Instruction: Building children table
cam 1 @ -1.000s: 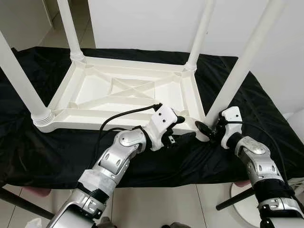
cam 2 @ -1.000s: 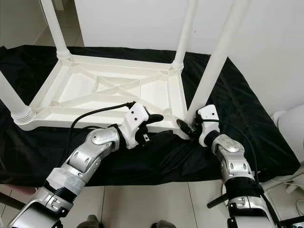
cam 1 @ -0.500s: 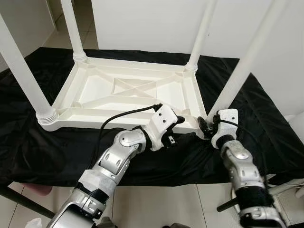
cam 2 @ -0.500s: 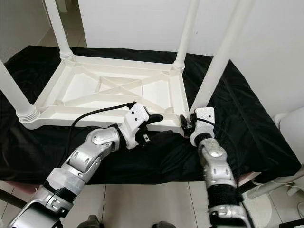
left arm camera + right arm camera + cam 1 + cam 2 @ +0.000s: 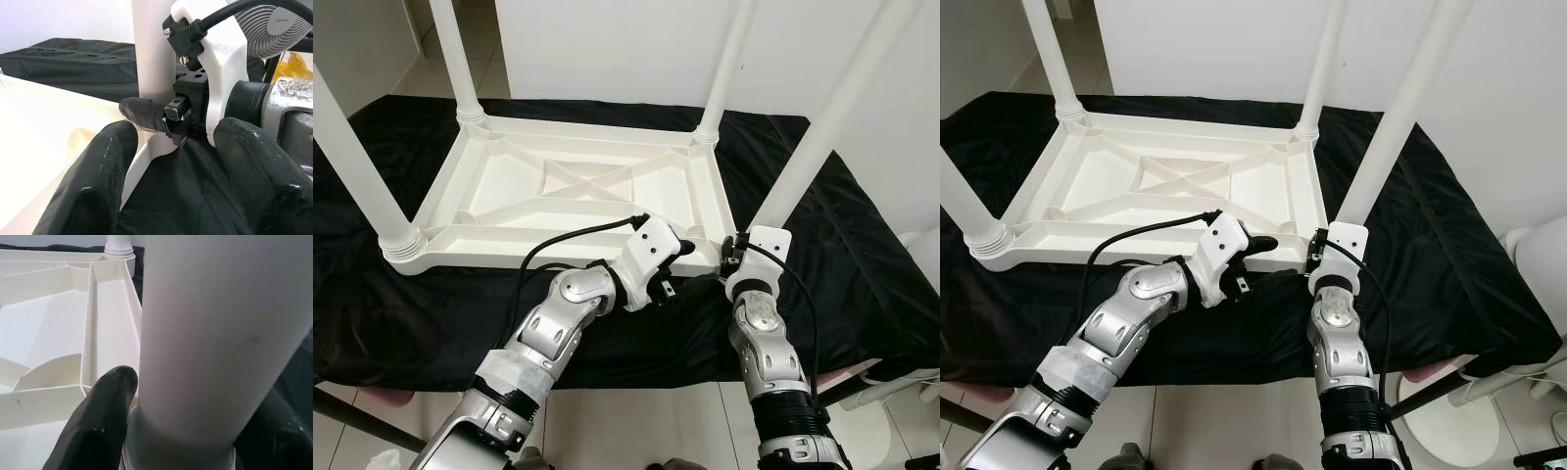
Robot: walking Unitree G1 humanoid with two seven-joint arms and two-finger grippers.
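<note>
Upside down on a black cloth (image 5: 862, 245) over the counter: a white plastic children's table (image 5: 578, 191), tabletop down, ribbed underside facing up, four white legs standing upward from its corners. Near-right leg (image 5: 822, 127) rising from the table's near-right corner, close to the counter's near edge and leaning slightly outward toward the right.

At the foot of that leg: the right claw (image 5: 195, 431), fingers spread to either side of the round post, one finger (image 5: 98, 426) against the collar where the leg enters its socket, the other dim on the far side. Cannot tell whether pressed firmly or merely resting against it.

Just beside it along the table's near rim: the left claw (image 5: 171, 161), fingers (image 5: 93, 181) spread apart with nothing between them, hovering over the black cloth and pointed toward the right claw and the leg's base. A black cable (image 5: 578, 235) looping from the left wrist across the near rim.

White tile floor (image 5: 636, 421) below the counter's near edge.
</note>
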